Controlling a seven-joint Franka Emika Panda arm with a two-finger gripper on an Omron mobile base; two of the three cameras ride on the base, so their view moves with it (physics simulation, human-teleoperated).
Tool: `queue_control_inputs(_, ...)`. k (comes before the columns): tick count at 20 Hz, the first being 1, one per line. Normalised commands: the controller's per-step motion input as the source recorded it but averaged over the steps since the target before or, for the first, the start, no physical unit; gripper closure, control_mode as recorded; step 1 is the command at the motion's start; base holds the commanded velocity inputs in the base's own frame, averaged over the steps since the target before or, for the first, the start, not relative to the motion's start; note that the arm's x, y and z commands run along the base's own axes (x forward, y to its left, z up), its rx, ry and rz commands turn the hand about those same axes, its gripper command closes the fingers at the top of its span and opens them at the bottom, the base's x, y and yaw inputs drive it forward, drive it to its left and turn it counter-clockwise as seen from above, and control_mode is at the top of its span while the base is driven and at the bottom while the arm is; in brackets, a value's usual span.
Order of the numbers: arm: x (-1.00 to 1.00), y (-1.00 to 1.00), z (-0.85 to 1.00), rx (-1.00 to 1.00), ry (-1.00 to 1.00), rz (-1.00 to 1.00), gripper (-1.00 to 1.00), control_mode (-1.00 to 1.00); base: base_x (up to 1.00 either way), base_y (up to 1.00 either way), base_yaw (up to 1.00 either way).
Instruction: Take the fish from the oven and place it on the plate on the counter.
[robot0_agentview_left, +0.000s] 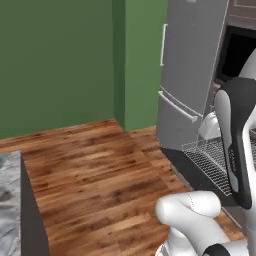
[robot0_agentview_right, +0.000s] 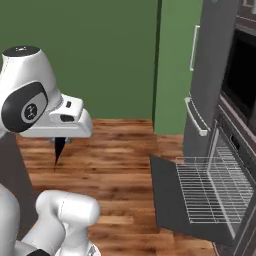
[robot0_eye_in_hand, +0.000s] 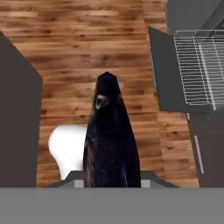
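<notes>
The fish (robot0_eye_in_hand: 109, 135), slender and dark grey-black, hangs head down from my gripper (robot0_agentview_right: 60, 140), which is shut on its tail end. In the right base view the fish (robot0_agentview_right: 58, 151) dangles over the wooden floor, well left of the oven (robot0_agentview_right: 235, 150). The oven door (robot0_agentview_right: 167, 192) lies folded down and a wire rack (robot0_agentview_right: 210, 192) is pulled out over it with nothing on it. A strip of the marbled counter (robot0_agentview_left: 7, 210) shows at the lower left of the left base view. The plate is out of view.
A tall grey fridge-like unit (robot0_agentview_left: 190, 65) with bar handles stands left of the oven against the green wall (robot0_agentview_left: 60, 60). Bare wooden floor (robot0_agentview_left: 100, 170) lies between the counter's dark side panel (robot0_agentview_left: 32, 210) and the open oven door.
</notes>
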Motion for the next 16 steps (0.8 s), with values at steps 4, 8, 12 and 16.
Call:
queue_control_inputs(4,0.0,0.0,0.0,0.0,0.0,0.0,1.0,1.0,0.26,-0.01,0.98)
queue_control_inputs(8,0.0,0.0,0.0,0.0,0.0,0.0,1.0,1.0,0.23,-0.09,0.94)
queue_control_inputs(12,0.0,0.0,0.0,0.0,0.0,0.0,1.0,1.0,0.08,0.0,0.89)
queue_control_inputs(16,0.0,0.0,0.0,0.0,0.0,0.0,1.0,1.0,0.19,0.04,0.81)
